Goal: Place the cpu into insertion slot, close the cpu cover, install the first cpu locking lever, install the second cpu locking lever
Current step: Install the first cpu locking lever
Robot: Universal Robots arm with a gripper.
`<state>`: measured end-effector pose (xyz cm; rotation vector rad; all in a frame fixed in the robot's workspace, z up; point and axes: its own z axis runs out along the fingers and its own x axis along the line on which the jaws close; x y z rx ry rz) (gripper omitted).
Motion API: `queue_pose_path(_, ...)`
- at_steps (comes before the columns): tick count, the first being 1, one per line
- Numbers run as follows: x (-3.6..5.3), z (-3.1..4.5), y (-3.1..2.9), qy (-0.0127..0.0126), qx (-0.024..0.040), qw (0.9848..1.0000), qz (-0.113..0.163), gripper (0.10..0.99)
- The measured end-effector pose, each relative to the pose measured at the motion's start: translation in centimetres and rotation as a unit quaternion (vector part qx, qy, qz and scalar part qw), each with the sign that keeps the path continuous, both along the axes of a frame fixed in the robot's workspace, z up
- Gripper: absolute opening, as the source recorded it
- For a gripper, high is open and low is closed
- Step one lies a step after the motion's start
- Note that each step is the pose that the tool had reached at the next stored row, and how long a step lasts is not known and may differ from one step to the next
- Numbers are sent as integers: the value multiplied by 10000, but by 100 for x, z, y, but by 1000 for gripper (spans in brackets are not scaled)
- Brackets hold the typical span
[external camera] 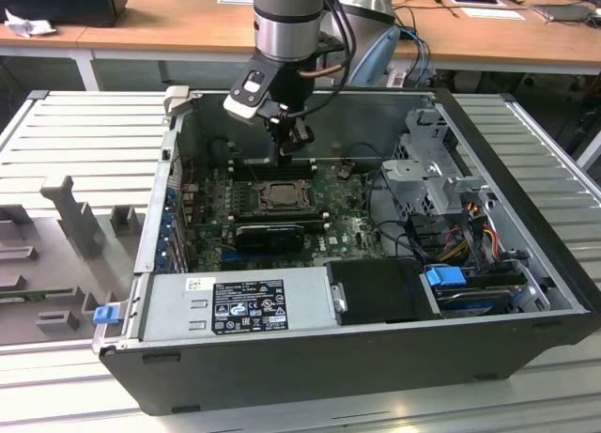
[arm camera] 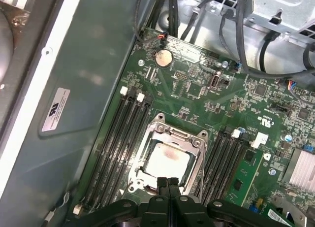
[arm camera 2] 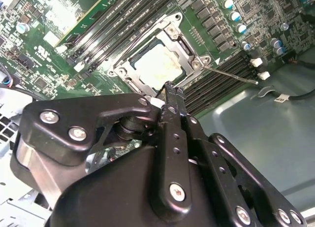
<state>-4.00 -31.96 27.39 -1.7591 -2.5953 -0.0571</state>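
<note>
1. The cpu [arm camera: 166,160], a small, thin, square chip with a pale silvery-beige metal face, is seen lying flat inside the insertion slot [external camera: 255,200]. The slot is a square black-framed socket set in the green circuit board [arm camera: 256,113].
2. The cpu cover [arm camera: 178,134], a silvery square metal frame plate with a window, is laid down around the chip. The chip's face shows through the window.
3. A thin silvery wire lever [arm camera 2: 231,74] is seen running out from one corner of the cover, across the long black memory slots [arm camera: 123,138]. Whether it is latched cannot be told.
4. The chip is judged to be light, stiff and fragile, with a smooth face that is likely slippery. It would best be held by two opposite edges.
5. The black two-fingered gripper [arm camera: 168,180] is held just above one edge of the socket. Its fingers are pressed together with nothing between them.
6. In the exterior view, the socket is found near the middle of the board, inside the open dark grey computer case [external camera: 376,358]. A silver power supply box [external camera: 305,301] sits nearer.
</note>
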Motion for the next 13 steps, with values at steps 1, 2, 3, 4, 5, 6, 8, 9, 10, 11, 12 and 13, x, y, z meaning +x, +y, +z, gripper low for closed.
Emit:
queue_pose_path(1, 0, 0, 0, 0, 0, 10000, 26, 106)
queue_pose_path(2, 0, 0, 0, 0, 0, 10000, 53, 106)
queue_pose_path(3, 0, 0, 0, 0, 0, 10000, 78, 106)
queue_pose_path(4, 0, 0, 0, 0, 0, 9999, 116, 106)
queue_pose_path(5, 0, 0, 0, 0, 0, 9999, 159, 106)
queue_pose_path(6, 0, 0, 0, 0, 0, 9998, 187, 106)
queue_pose_path(8, 0, 0, 0, 0, 0, 9996, 265, 106)
queue_pose_path(9, 0, 0, 0, 0, 0, 9995, 307, 106)
queue_pose_path(10, 0, 0, 0, 0, 0, 9994, 345, 106)
queue_pose_path(11, 0, 0, 0, 0, 0, 9992, 395, 106)
queue_pose_path(12, 0, 0, 0, 0, 0, 9990, 451, 106)
queue_pose_path(13, 0, 0, 0, 0, 0, 9988, 495, 106)
